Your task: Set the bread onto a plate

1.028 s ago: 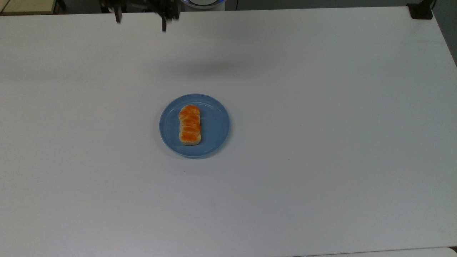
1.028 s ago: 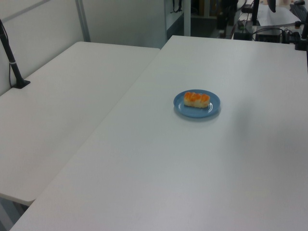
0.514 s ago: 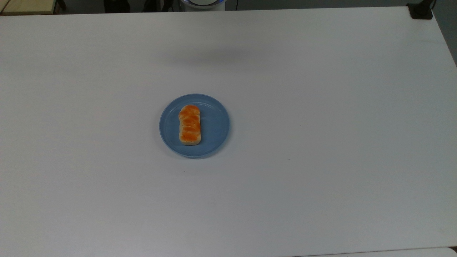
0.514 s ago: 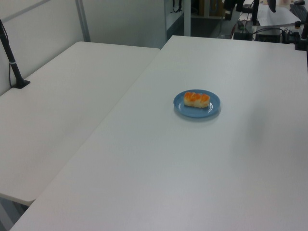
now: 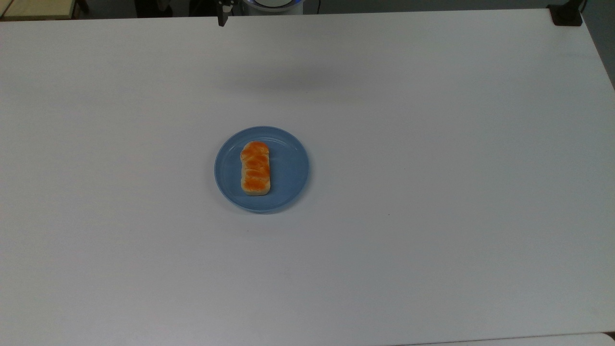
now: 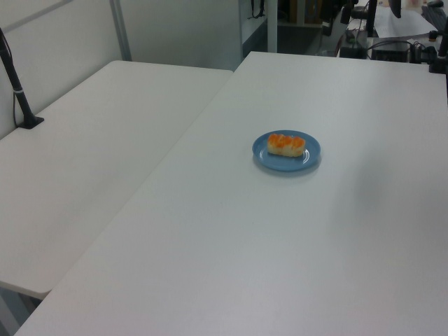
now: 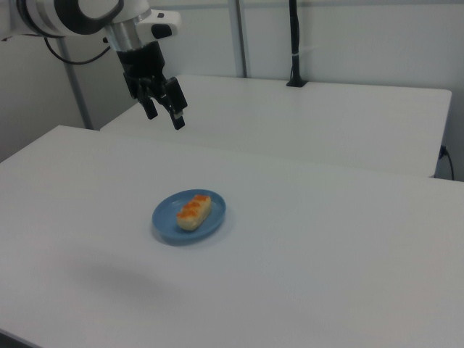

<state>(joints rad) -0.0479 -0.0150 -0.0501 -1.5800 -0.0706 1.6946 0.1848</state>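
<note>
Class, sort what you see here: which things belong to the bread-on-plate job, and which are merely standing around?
Belongs to the job:
- bread, lying on the plate
- plate
- gripper, open, raised above the table

Standing around:
- white table
- black post on the neighbouring table

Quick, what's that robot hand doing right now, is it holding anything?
Hand: open and empty, raised above the table, away from the bread on the plate.

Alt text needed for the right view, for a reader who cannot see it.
A small orange-topped bread lies on a blue plate on a white table. The robot's gripper hangs open and empty in the air above the table, toward the right view's upper left.
</note>
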